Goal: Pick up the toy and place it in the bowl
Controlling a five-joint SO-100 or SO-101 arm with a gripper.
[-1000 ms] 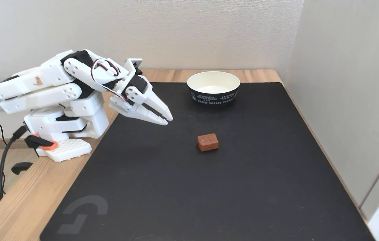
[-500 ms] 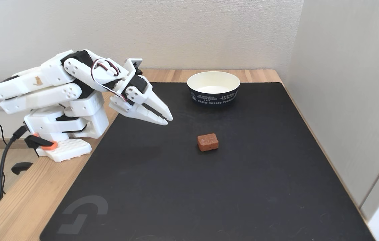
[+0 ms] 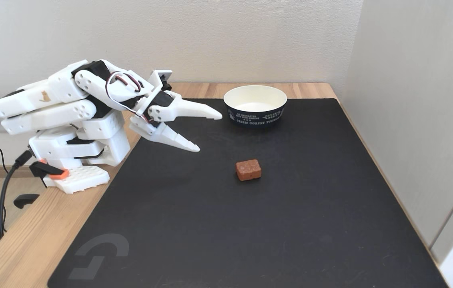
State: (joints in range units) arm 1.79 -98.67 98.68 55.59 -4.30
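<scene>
Fixed view, items listed left to right. Black cable [image 3: 4,192]: hangs off the left side of the wooden table [image 3: 18,244], beside the arm's base. White arm [image 3: 54,104]: folded low over its base at the table's left side, wrist reaching right over the edge of the mat. Gripper [image 3: 209,133]: white, two pointed fingers, jaws spread wide; upper finger [image 3: 194,110] near level and aimed toward the bowl, lower finger [image 3: 172,140] angled down toward the mat; nothing between them; held above the mat, clear of toy and bowl. Black mat [image 3: 210,232]: covers most of the tabletop, grey logo in its near left corner. Toy [image 3: 248,169]: small reddish-brown block, speckled, lying flat on the mat near the middle, below and right of the gripper tips, apart from them, and well in front of the bowl. Bowl [image 3: 255,116]: round, white inside, dark navy outside with white lettering, upright at the far side of the mat, just right of the upper fingertip, not touching it. Pale panel [image 3: 418,120]: stands along the table's right edge.
</scene>
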